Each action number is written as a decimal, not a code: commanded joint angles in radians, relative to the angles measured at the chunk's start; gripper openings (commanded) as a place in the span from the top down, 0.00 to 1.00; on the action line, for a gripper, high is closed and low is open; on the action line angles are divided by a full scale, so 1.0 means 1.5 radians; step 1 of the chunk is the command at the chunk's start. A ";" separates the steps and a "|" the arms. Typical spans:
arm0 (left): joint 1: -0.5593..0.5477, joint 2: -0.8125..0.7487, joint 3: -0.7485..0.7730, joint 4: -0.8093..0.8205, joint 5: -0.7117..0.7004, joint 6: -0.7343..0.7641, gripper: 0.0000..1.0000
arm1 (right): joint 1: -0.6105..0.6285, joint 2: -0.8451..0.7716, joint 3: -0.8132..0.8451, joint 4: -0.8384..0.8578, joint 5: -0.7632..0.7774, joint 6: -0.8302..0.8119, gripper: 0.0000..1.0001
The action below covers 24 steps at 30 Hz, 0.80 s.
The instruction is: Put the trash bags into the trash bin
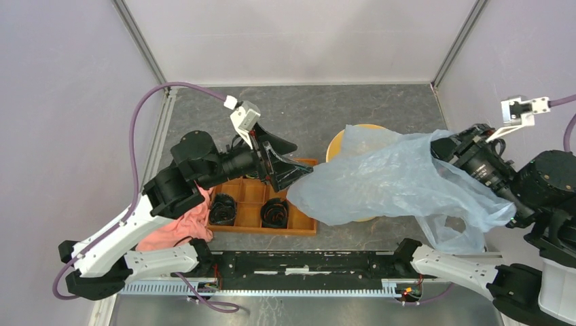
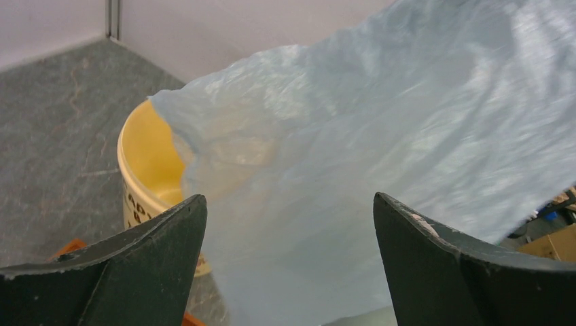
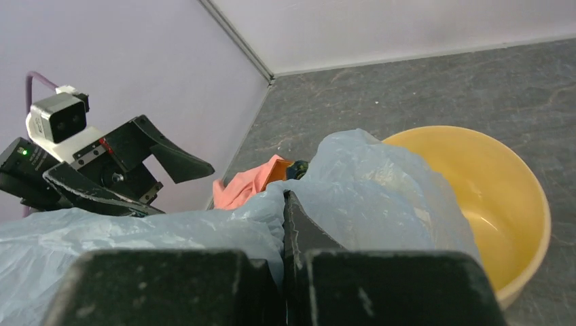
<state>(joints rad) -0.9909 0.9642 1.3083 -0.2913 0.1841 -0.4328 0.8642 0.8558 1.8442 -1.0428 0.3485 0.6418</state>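
The pale-blue trash bag (image 1: 387, 180) hangs in the air, spread over most of the yellow trash bin (image 1: 339, 144). My right gripper (image 1: 445, 151) is shut on the bag's right part; in the right wrist view its closed fingers (image 3: 299, 231) pinch the film (image 3: 367, 190) beside the bin (image 3: 502, 204). My left gripper (image 1: 289, 163) is open and empty just left of the bag's left tip. In the left wrist view the bag (image 2: 380, 136) fills the space past the spread fingers (image 2: 170, 231), over the bin (image 2: 146, 156).
An orange-brown compartment tray (image 1: 299, 224) with black items sits under the left gripper, next to the bin. A salmon-pink cloth (image 1: 180, 227) lies at its left. Pale lavender walls stand close at both sides.
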 commanded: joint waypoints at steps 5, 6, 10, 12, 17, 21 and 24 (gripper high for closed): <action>-0.002 -0.057 -0.023 -0.011 -0.023 -0.001 0.01 | 0.003 -0.014 -0.029 -0.077 0.206 0.020 0.99; -0.002 -0.062 -0.024 -0.016 -0.030 -0.004 0.02 | 0.003 -0.008 -0.035 -0.080 0.255 0.001 0.99; -0.002 -0.072 -0.029 -0.030 -0.048 -0.015 0.11 | 0.003 0.045 -0.054 -0.069 0.428 -0.104 0.99; -0.002 -0.067 -0.035 -0.028 -0.040 -0.022 0.16 | 0.003 0.074 -0.061 -0.051 0.456 -0.143 0.99; -0.003 -0.024 -0.064 -0.002 0.021 -0.051 0.22 | 0.003 0.132 -0.063 -0.004 0.490 -0.234 0.99; -0.003 0.028 -0.070 0.005 0.030 -0.054 0.20 | 0.003 0.131 -0.068 0.002 0.522 -0.276 0.99; -0.002 0.068 -0.060 -0.001 0.003 -0.040 0.17 | 0.003 0.076 -0.135 0.084 0.476 -0.341 1.00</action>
<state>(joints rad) -0.9909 1.0119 1.2091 -0.3119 0.1944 -0.4759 0.8642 1.0836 1.7084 -1.0599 1.0481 0.2737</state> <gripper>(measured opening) 0.821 0.012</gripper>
